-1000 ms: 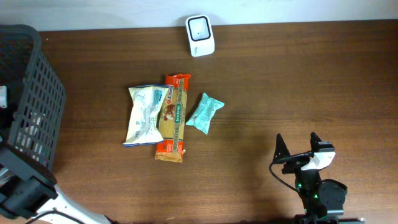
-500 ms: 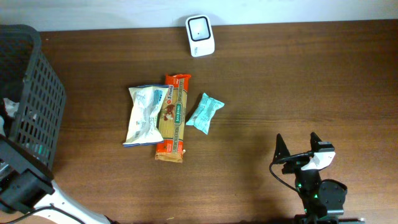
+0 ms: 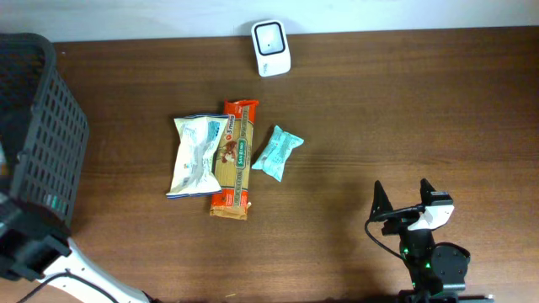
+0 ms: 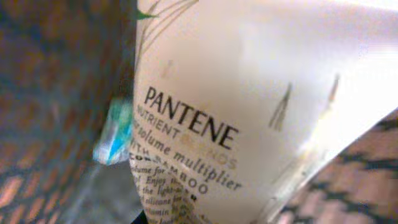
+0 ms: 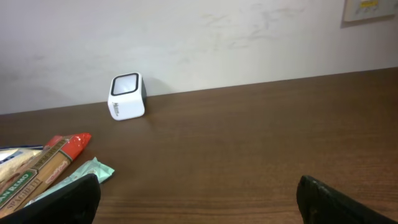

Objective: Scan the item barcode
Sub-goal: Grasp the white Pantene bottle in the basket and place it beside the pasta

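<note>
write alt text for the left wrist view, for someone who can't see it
A cream-white Pantene bottle fills most of the frame in blurry close-up, tilted, its label reading "volume multiplier". Behind it, on the left and lower right, is the dark mesh of a basket, with a small teal and white packet by the bottle's left edge.

One brown wooden table [image 3: 404, 101]. One white scanner [image 3: 271, 36] at twelve o'clock on it. Three packets side by side near the middle: one orange-red pasta packet [image 3: 233, 158], one white pouch [image 3: 195, 154] touching it at nine o'clock, one teal packet [image 3: 277, 152] just beside it at three o'clock. One black mesh basket [image 3: 38, 126] at nine o'clock of the table. One pale Pantene bottle [image 4: 249, 112], filling the left wrist view. One small blue-and-white thing [image 4: 115, 134], blurred, at nine o'clock of the bottle.
</note>
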Controlling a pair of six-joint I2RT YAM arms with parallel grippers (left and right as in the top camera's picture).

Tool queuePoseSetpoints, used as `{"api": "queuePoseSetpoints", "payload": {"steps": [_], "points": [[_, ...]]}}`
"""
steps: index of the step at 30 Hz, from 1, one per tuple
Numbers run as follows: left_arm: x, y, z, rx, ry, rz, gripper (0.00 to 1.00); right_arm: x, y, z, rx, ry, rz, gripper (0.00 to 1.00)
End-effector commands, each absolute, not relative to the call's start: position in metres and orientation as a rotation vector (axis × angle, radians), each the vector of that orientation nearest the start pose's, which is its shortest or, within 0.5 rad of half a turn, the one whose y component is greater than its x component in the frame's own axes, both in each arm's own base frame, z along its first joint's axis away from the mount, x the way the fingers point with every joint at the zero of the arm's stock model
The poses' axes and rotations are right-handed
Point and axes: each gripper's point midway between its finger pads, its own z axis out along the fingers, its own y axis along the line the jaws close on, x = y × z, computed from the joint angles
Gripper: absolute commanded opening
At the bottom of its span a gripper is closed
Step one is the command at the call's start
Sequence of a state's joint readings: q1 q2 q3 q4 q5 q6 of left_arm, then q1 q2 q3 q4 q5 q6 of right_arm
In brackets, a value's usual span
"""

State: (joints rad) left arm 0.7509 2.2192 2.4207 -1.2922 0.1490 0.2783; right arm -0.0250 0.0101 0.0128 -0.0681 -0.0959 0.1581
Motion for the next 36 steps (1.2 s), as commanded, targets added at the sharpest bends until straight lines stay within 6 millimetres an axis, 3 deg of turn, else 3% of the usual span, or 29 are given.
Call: {"api": "queuePoseSetpoints", "payload": {"steps": [1, 3, 4, 6, 8, 9, 12, 14, 17, 22, 24, 26, 28, 30, 32, 34, 36], "points": [[0.416, 0.275, 0.359, -0.472, 2.248, 0.029, 0.0, 0.246, 0.009, 0.158, 0.088, 1.64, 0.182, 0.99], [0.411, 0.225, 0.409, -0.35, 2.179, 0.034, 0.0, 0.246, 0.009, 0.158, 0.088, 1.64, 0.182, 0.99], [0.405, 0.185, 0.435, -0.263, 2.149, 0.026, 0.0, 0.246, 0.009, 0.158, 0.088, 1.64, 0.182, 0.99], [0.399, 0.134, 0.455, -0.175, 2.126, -0.027, 0.0, 0.246, 0.009, 0.158, 0.088, 1.64, 0.182, 0.99], [0.398, 0.083, 0.451, -0.076, 2.171, -0.117, 0.0, 0.246, 0.009, 0.158, 0.088, 1.64, 0.182, 0.99], [0.4, 0.067, 0.445, -0.041, 2.197, -0.142, 0.0, 0.246, 0.009, 0.158, 0.088, 1.64, 0.182, 0.99], [0.404, 0.013, 0.409, 0.059, 2.347, -0.237, 0.0, 0.246, 0.009, 0.158, 0.088, 1.64, 0.182, 0.99], [0.407, -0.012, 0.391, 0.101, 2.414, -0.289, 0.0, 0.246, 0.009, 0.158, 0.088, 1.64, 0.182, 0.99], [0.421, -0.07, 0.341, 0.239, 2.539, -0.38, 0.0, 0.246, 0.009, 0.158, 0.088, 1.64, 0.182, 0.99], [0.445, -0.16, 0.253, 0.278, 2.636, -0.51, 0.0, 0.246, 0.009, 0.158, 0.088, 1.64, 0.182, 0.99], [0.445, -0.188, 0.222, 0.269, 2.66, -0.549, 0.0, 0.246, 0.009, 0.158, 0.088, 1.64, 0.182, 0.99], [0.435, -0.227, 0.179, 0.304, 2.684, -0.581, 0.0, 0.246, 0.009, 0.158, 0.088, 1.64, 0.183, 0.99], [0.427, -0.247, 0.144, 0.366, 2.68, -0.517, 0.0, 0.246, 0.009, 0.158, 0.088, 1.64, 0.182, 0.99], [0.426, -0.248, 0.12, 0.369, 2.673, -0.391, 0.0, 0.246, 0.009, 0.158, 0.088, 1.64, 0.182, 0.99], [0.425, -0.238, 0.101, 0.286, 2.678, -0.245, 0.0, 0.246, 0.009, 0.158, 0.088, 1.64, 0.182, 0.99], [0.423, -0.214, 0.085, 0.12, 2.679, -0.037, 0.0, 0.246, 0.009, 0.158, 0.088, 1.64, 0.182, 0.99], [0.421, -0.201, 0.076, 0.03, 2.67, 0.051, 0.0, 0.246, 0.009, 0.158, 0.088, 1.64, 0.182, 0.98]]}}
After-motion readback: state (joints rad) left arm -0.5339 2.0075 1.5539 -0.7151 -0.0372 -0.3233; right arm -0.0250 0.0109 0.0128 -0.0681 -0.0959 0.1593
